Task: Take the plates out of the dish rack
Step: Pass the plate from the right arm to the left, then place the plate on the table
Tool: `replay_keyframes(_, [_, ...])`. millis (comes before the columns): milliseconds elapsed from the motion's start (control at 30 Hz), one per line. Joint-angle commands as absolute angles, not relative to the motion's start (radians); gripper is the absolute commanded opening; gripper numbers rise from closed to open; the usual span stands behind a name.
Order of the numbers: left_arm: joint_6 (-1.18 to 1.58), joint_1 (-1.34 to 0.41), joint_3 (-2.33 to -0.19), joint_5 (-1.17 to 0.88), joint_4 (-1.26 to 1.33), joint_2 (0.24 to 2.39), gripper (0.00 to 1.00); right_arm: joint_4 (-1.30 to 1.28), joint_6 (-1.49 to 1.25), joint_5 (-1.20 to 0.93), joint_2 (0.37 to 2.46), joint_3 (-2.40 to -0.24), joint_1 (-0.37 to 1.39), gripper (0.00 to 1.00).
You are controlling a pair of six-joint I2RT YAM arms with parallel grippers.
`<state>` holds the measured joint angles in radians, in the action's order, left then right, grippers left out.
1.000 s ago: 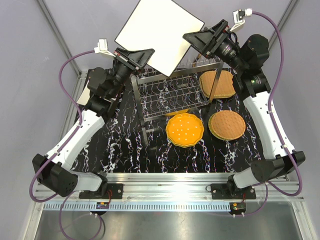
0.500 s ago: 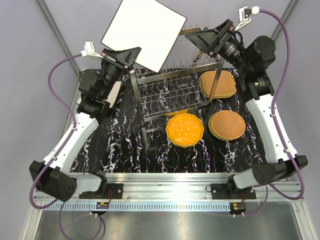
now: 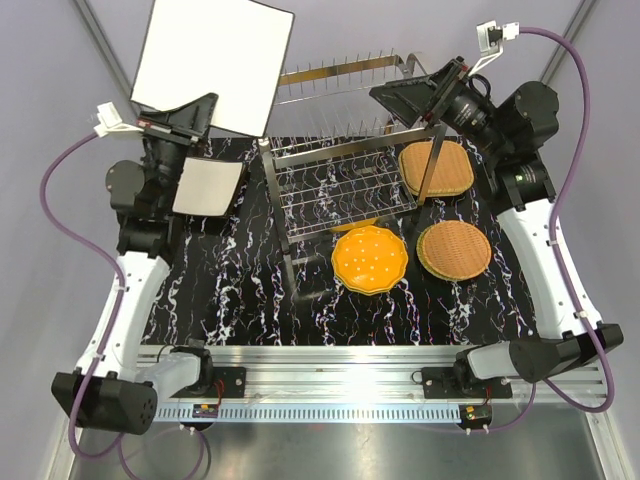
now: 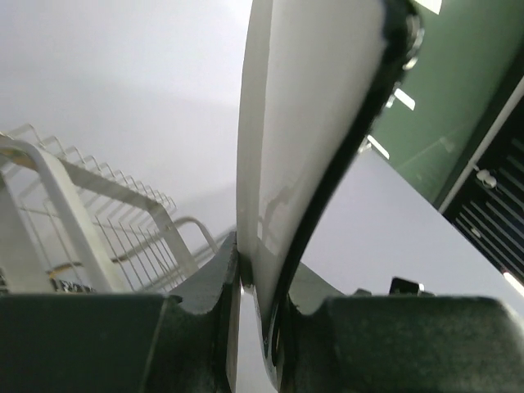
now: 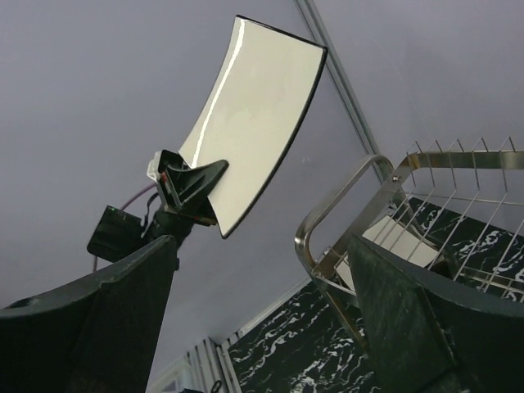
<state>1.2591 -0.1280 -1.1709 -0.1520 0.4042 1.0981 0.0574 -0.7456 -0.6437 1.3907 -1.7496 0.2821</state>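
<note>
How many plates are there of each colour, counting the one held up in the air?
Cream square plates: 2 (one held aloft, one lying flat)
Tan woven plates: 2
Orange scalloped plate: 1
Total: 5 in plain view

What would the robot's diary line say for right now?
left gripper: shut on square plate | plate: held up, clear of dish rack | right gripper: open, empty, beside rack
</note>
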Motion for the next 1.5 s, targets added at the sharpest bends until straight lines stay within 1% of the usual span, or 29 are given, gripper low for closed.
replay_keyframes(0, [1.305,-0.054,-1.174,-0.143,0.649,0.997,0.00,0.042,-0.600,-0.745,1.350,-1.740,0.272,0.93])
replay_keyframes(233, [1.402,0.161,-1.095,-0.193,0.660,0.940,0.00,-0.106,-0.410,-0.770,1.315,-1.703,0.233,0.95])
replay_keyframes(433, [1.439,0.270,-1.032,-0.225,0.672,0.919,0.00,-0.175,-0.304,-0.759,1.284,-1.675,0.203,0.96])
replay_keyframes(700, [1.480,0.399,-0.911,-0.259,0.693,0.877,0.00,-0.229,-0.233,-0.756,1.249,-1.631,0.170,0.98])
replay_keyframes(1000, [1.480,0.475,-0.813,-0.359,0.701,0.873,0.00,-0.271,-0.183,-0.752,1.232,-1.606,0.153,0.98])
replay_keyframes(1167, [1.442,0.479,-0.770,-0.428,0.670,0.879,0.00,-0.290,-0.147,-0.746,1.207,-1.589,0.149,0.98])
replay_keyframes(1467, [1.384,0.479,-0.641,-0.449,0.702,0.887,0.00,-0.319,-0.106,-0.716,1.169,-1.549,0.146,0.99])
